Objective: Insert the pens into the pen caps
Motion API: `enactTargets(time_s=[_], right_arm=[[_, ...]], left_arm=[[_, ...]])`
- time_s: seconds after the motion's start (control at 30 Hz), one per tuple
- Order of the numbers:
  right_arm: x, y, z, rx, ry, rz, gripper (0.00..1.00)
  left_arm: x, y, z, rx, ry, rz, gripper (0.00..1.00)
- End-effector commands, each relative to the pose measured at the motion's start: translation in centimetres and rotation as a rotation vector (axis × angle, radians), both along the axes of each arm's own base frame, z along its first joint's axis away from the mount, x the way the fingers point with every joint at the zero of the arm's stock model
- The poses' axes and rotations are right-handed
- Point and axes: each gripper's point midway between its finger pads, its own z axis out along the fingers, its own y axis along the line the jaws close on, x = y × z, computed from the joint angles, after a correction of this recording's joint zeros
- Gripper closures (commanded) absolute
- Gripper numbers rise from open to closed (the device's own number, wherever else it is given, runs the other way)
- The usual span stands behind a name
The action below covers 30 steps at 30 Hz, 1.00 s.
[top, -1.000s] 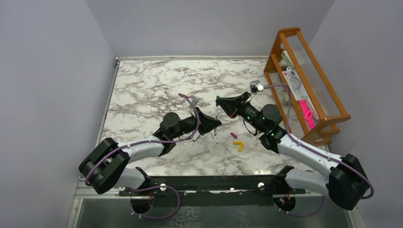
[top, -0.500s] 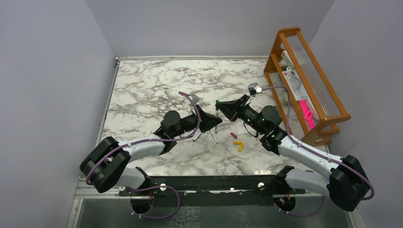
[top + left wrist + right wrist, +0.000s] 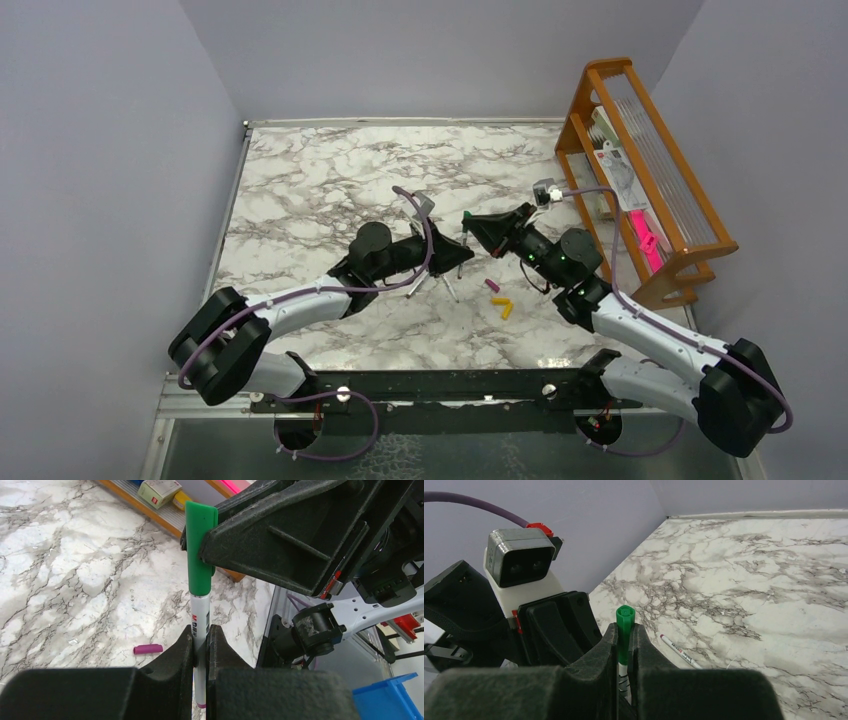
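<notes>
The left gripper [image 3: 200, 634] has its jaws closed tight on the white barrel of a marker pen [image 3: 199, 614], gripping low so the pen's upper end stands free. The right gripper [image 3: 625, 630] has its jaws pinched on the green cap [image 3: 199, 545], held in line with the barrel in the air above the marble tabletop [image 3: 300, 180], so a push along the axis would seat it. The cap seems to sit over the pen's end. The magenta cap [image 3: 491, 284], yellow-orange caps [image 3: 502, 304] and another pen [image 3: 681, 652] lie on the tabletop.
</notes>
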Motion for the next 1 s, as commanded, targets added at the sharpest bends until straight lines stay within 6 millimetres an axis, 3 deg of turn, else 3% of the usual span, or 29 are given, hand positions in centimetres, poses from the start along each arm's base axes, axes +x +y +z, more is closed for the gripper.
enactTargets(time_s=[0.0, 0.23, 0.4, 0.7, 0.97], right_arm=[[-3.1, 1.1, -5.7, -0.102, 0.152, 0.14, 0.98], [-4.4, 0.9, -6.9, -0.057, 0.173, 0.171, 0.98], [-4.8, 1.1, -8.6, -0.118, 0.213, 0.2, 0.98], [-5.3, 0.7, -10.8, -0.148, 0.261, 0.204, 0.98], [-4.3, 0.8, -9.0, -0.118, 0.217, 0.165, 0.98]], left_arm=[[1.9, 0.1, 8.4, -0.15, -0.202, 0.066, 1.0], [2.4, 0.9, 12.6, -0.212, -0.284, 0.125, 1.0], [2.8, 0.9, 14.0, -0.216, -0.324, 0.138, 1.0], [3.7, 0.9, 14.7, -0.211, -0.345, 0.157, 1.0], [4.0, 0.9, 11.4, -0.111, -0.345, 0.146, 1.0]])
